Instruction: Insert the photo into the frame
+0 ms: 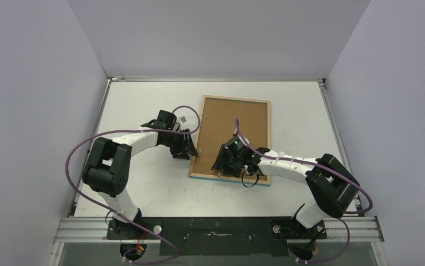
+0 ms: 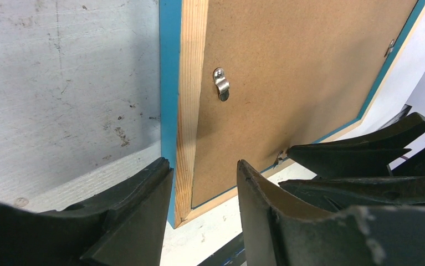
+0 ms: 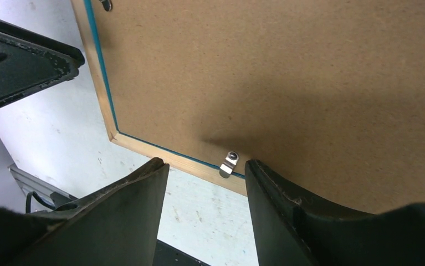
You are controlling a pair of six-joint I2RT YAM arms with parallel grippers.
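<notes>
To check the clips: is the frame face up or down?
Face down: the frame's backing board and wooden back edge face upward.

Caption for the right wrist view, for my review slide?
Open right gripper poised at a metal clip on the frame edge, brown backing board facing up.

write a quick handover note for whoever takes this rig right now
Left gripper: open, fingers either side of the frame at its left rim, by the near-left corner, gripping nothing.
Right gripper: open, over the near rim, above a metal clip.
The frame lies face down on the table, with the brown backing board seated in it.
The photo shows in no view; it may be under the board, cannot tell.
Done: the board appears in place.
Left: confirm the photo is inside, then probably turn the clips to lock the board.
</notes>
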